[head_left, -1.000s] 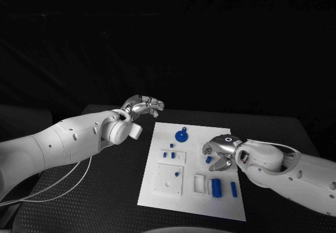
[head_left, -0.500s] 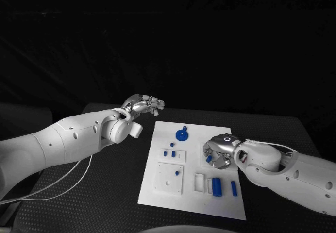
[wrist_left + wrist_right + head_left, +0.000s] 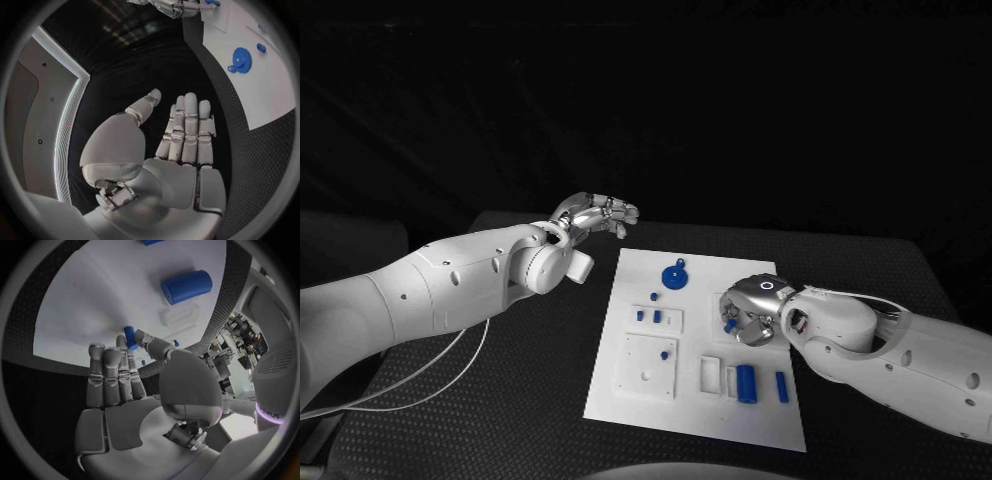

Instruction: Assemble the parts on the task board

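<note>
The task board (image 3: pixel 711 400) is laid mid-table (image 3: pixel 516 400), the round part (image 3: pixel 675 279) set at its far end, cylinder part (image 3: pixel 747 385) near its front.

The right hand (image 3: pixel 754 312) hides most of a small blue peg (image 3: pixel 730 325).

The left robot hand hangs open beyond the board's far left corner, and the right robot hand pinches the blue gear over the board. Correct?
Not quite. The right robot hand is closing on a small blue peg, as the right wrist view shows; the blue gear lies untouched on the task board. The left robot hand is open.
</note>
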`<action>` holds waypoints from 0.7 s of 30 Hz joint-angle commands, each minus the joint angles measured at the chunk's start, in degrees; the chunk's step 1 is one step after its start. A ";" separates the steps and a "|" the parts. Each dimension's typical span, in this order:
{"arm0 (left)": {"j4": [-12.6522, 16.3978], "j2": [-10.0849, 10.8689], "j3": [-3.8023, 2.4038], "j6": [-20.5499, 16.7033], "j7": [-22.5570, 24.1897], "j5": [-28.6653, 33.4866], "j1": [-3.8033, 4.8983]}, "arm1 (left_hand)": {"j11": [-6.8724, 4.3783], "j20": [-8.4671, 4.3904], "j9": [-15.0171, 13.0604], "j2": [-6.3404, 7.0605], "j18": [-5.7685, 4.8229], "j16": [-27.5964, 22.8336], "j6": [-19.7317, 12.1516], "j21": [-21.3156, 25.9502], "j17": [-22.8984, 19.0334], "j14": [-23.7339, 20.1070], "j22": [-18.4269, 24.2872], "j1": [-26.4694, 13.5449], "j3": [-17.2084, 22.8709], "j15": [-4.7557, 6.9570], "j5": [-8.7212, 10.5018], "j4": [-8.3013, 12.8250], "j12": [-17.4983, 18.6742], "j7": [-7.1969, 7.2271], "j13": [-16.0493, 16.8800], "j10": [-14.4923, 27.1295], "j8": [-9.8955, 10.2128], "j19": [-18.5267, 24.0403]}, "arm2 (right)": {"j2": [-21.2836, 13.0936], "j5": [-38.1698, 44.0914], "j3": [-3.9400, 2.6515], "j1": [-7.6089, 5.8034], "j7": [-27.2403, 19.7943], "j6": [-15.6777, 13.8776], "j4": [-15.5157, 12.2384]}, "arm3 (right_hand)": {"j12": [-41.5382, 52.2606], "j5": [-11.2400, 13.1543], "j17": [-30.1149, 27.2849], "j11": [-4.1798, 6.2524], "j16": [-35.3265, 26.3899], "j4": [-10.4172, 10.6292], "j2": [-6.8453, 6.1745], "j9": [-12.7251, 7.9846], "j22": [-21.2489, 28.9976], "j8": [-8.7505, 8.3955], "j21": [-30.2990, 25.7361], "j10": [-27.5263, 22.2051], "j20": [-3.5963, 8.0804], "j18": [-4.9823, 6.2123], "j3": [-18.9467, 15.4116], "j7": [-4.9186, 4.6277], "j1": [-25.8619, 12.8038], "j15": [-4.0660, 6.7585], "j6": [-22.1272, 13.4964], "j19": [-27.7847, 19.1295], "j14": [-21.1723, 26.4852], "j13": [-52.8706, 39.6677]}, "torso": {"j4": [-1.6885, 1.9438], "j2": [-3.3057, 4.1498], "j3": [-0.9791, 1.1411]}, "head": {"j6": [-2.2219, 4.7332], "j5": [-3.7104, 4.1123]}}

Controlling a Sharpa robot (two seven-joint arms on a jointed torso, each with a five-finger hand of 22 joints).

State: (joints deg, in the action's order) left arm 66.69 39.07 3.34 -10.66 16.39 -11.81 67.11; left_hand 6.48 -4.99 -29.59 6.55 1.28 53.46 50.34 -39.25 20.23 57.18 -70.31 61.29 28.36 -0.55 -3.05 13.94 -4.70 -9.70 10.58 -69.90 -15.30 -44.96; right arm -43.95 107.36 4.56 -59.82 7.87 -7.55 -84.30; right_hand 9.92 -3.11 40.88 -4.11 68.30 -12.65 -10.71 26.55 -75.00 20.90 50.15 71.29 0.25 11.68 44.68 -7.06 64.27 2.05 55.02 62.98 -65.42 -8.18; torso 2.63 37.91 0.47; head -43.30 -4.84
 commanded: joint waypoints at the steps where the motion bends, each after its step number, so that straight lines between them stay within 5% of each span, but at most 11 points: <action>1: 0.14 -0.07 -0.04 0.70 0.31 0.33 0.04 | -0.07 0.00 0.05 -0.46 0.79 -0.34 -0.39 0.25 0.09 0.33 -0.08 -0.16 -0.04 -0.11 -0.19 0.02 0.19 0.12 -0.05 0.50 -0.33 -0.44 | 0.24 1.07 0.02 0.20 -0.54 -0.61 -0.12 | 0.33 0.32 -0.09 0.11 0.31 -0.12 0.54 0.00 -0.99 0.40 0.26 0.60 -0.03 3.32 0.31 -0.11 -0.06 0.27 0.55 0.38 -0.38 -0.09 | 0.00 0.00 0.03 | -0.10 0.02; 9: 0.14 -0.11 -0.04 0.70 0.33 0.33 0.04 | -0.08 -0.01 0.06 -0.50 0.80 -0.36 -0.41 0.27 0.12 0.34 -0.10 -0.12 0.00 -0.10 -0.20 0.02 0.19 0.11 -0.05 0.52 -0.33 -0.44 | 0.28 2.20 0.03 0.43 0.18 -2.76 -0.38 | 1.16 0.31 0.17 1.08 0.96 -1.17 1.97 0.18 -1.04 1.25 0.95 2.89 0.42 3.32 2.16 0.46 0.60 1.23 2.83 1.43 -1.33 -0.69 | 0.01 -0.02 0.03 | -0.18 -0.01; 16: -0.02 -0.14 -0.04 0.72 0.37 0.33 0.04 | -0.08 -0.01 0.07 -0.54 0.81 -0.38 -0.41 0.29 0.14 0.34 -0.11 -0.10 0.03 -0.10 -0.20 0.02 0.19 0.12 -0.05 0.52 -0.34 -0.45 | -0.93 2.21 -0.06 0.42 0.41 -4.21 -2.51 | 1.48 0.31 0.24 1.69 1.13 -1.37 1.67 0.30 -0.94 1.61 1.51 4.22 0.85 3.32 3.89 0.95 0.53 1.85 4.14 2.64 -2.43 -1.22 | -0.02 -0.03 0.02 | -0.18 -0.01; 21: -0.34 -0.25 -0.04 0.71 0.37 0.33 0.04 | -0.08 -0.01 0.07 -0.55 0.81 -0.39 -0.42 0.31 0.16 0.34 -0.12 -0.08 0.04 -0.10 -0.20 0.02 0.19 0.12 -0.05 0.53 -0.35 -0.45 | -1.80 2.17 -1.75 0.17 0.81 -4.46 -4.84 | 1.51 0.31 0.27 1.79 1.11 -1.37 1.46 0.33 -0.91 1.67 1.60 4.51 0.93 3.32 4.25 1.06 0.39 1.96 4.41 2.87 -2.65 -1.36 | -0.05 -0.07 0.03 | -0.10 -0.04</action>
State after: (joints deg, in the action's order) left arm 66.38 38.97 3.34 -10.63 16.34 -11.80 67.11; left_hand 6.41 -4.99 -29.59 6.56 1.42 53.47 50.34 -39.25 20.34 57.12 -70.35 61.29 28.36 -0.62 -3.05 13.94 -4.70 -9.70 10.59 -69.63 -15.30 -44.96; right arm -45.66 108.78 2.99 -59.49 8.51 -11.03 -88.46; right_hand 11.22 -2.82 41.07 -2.34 69.23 -14.02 -9.73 26.63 -75.00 22.23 51.57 75.48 1.13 11.42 48.55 -6.01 64.65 3.77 59.02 65.50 -68.01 -9.66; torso 2.60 37.88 0.49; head -43.47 -4.85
